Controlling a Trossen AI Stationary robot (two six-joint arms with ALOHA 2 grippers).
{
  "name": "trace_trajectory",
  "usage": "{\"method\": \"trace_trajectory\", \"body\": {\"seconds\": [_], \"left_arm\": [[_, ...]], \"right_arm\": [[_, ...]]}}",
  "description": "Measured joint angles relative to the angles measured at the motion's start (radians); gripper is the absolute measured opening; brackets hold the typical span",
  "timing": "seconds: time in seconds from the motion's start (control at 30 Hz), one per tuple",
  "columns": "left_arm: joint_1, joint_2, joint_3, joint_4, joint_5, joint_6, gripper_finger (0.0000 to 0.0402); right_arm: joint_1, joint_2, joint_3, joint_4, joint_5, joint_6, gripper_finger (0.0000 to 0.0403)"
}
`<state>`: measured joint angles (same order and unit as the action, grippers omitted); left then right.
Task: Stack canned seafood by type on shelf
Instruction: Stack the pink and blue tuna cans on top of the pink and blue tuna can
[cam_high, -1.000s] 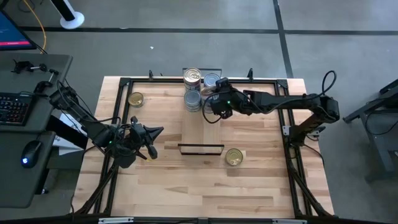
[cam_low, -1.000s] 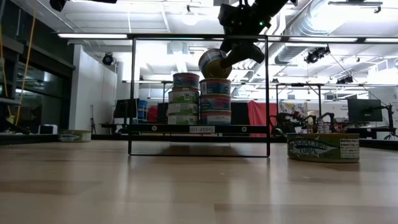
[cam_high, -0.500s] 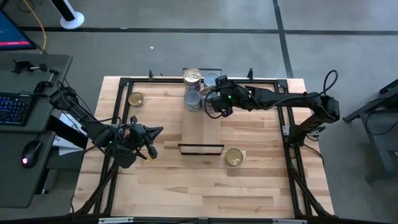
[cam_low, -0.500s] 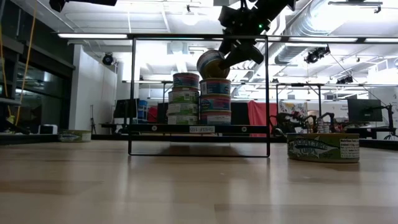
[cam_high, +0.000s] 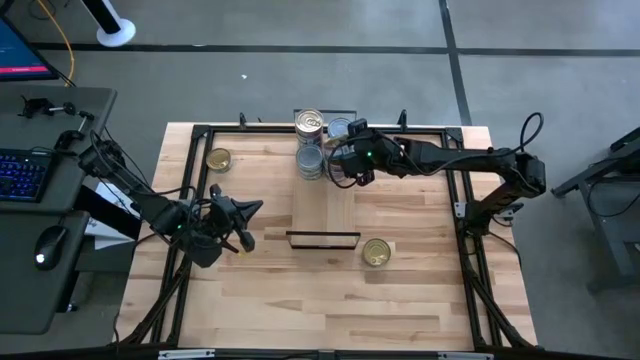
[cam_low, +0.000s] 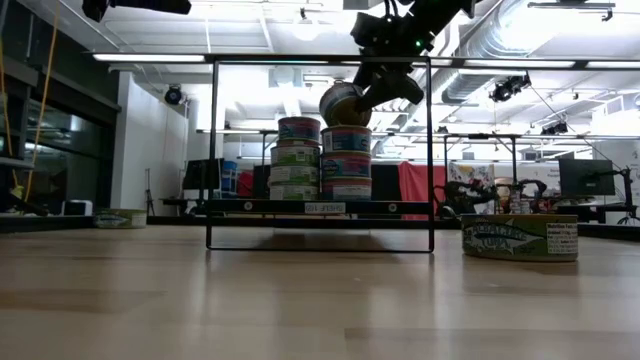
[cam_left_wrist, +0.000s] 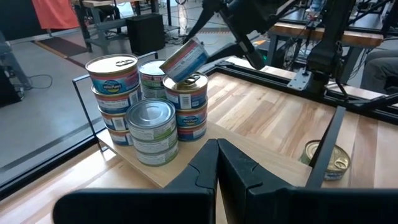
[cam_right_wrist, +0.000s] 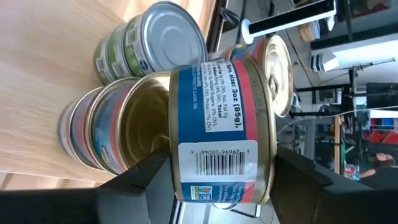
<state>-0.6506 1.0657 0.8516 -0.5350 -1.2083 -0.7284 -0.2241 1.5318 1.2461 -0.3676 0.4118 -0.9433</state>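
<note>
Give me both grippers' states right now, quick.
Left gripper: shut, holding nothing, waiting over the table's left side.
Right gripper: shut on a tilted tin, just above the stack of tins on the shelf.

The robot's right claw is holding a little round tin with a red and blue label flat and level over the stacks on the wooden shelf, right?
Not quite. The right claw does hold the little round red-and-blue-labelled tin over the stacks on the light-wood shelf, but the tin is tilted, not level. The low view shows it.

Tilted tin (cam_left_wrist: 185, 60) held just above stacked tins (cam_left_wrist: 155, 106) on shelf (cam_left_wrist: 186, 165) (left end effector (cam_left_wrist: 217, 163) closed), lone tin (cam_left_wrist: 328, 160) apart.
</note>
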Motion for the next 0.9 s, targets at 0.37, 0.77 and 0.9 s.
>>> {"method": "trace_trajectory", "body": {"seconds": [0.37,0.77,0.9], "left_arm": [[0.003,0.000,0.000,0.000,0.000,0.000,0.0000],[0.003,0.000,0.000,-0.013,0.001,0.000,0.0000],[0.003,0.000,0.000,-0.024,0.002,0.000,0.0000]], "right_arm": [[-0.012,0.000,0.000,0.065,0.003,0.000,0.0257],[-0.004,0.000,0.000,0.050,0.001,0.062,0.0332],[0.002,0.000,0.000,0.024,0.000,0.158,0.0332]]}}
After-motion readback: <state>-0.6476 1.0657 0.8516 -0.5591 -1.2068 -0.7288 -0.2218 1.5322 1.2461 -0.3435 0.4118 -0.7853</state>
